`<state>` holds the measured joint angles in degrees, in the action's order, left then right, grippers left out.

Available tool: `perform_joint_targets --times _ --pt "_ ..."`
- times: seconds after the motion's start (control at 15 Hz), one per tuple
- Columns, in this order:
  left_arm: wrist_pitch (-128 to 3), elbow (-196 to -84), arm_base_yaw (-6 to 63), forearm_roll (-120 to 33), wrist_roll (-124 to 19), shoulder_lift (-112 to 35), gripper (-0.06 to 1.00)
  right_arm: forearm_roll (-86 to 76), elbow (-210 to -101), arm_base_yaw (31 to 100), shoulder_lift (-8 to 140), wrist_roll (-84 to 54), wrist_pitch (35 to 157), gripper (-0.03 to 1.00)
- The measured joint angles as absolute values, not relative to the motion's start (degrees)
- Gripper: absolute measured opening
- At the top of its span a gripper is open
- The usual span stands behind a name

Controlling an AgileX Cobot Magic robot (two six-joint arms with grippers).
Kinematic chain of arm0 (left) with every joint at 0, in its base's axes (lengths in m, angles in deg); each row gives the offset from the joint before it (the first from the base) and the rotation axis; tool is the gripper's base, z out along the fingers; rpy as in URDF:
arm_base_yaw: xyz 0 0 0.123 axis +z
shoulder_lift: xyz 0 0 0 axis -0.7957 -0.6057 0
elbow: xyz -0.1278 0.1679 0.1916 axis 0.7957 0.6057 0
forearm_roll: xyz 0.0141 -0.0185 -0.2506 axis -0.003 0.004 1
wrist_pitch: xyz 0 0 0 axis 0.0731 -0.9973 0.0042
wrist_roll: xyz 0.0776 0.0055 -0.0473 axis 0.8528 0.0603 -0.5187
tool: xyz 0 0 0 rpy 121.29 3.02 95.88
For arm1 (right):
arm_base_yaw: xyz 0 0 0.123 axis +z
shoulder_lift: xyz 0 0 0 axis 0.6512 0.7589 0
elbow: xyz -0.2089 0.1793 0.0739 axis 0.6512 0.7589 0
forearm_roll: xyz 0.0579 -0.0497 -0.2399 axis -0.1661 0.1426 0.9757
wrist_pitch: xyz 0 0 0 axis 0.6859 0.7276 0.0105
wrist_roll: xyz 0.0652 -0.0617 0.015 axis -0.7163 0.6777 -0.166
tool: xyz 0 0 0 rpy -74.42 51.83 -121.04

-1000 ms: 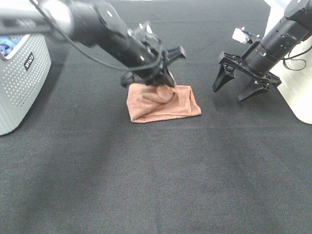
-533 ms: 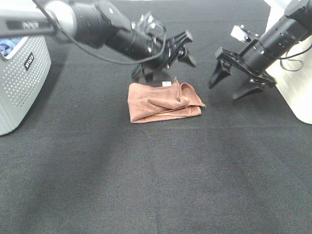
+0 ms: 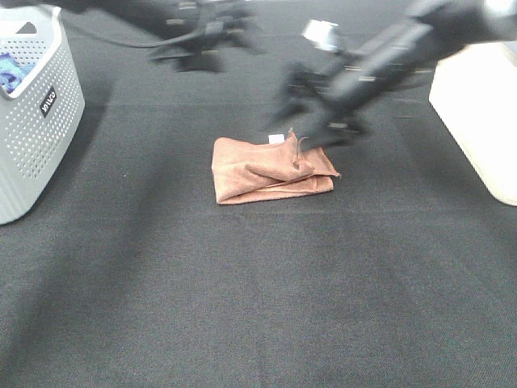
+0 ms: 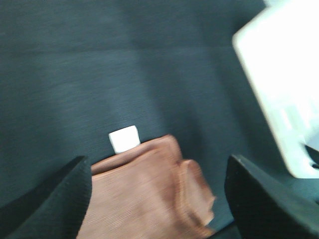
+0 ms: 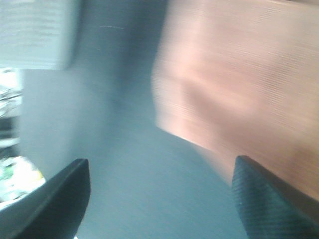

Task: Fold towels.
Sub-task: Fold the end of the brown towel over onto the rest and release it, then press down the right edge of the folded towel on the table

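Towel [image 3: 271, 170], folded with a loose top flap, lies on the tabletop [image 3: 242, 291] mid-width, nearer the far edge. Left gripper [image 4: 158, 160] blurred near the far edge, jaws wide, empty. Right gripper [image 3: 311, 120] at the towel's far right corner, jaws wide, holding nothing.

Bins Flanking a Dark Tabletop

A grey perforated basket [image 3: 40, 121] is standing at the left edge of the black tabletop [image 3: 258, 291], with something blue [image 3: 6, 77] showing inside it. A white container [image 3: 477, 121] is sitting at the right edge.
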<state>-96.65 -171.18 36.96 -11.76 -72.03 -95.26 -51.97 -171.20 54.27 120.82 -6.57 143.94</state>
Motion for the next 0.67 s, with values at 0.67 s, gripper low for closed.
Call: perform_joint_targets --times 0.67 --pt "-103.58 -171.18 40.06 -13.71 -72.71 -95.26 0.71 -59.02 -174.81 49.29 131.93 -4.34 143.99 0.74"
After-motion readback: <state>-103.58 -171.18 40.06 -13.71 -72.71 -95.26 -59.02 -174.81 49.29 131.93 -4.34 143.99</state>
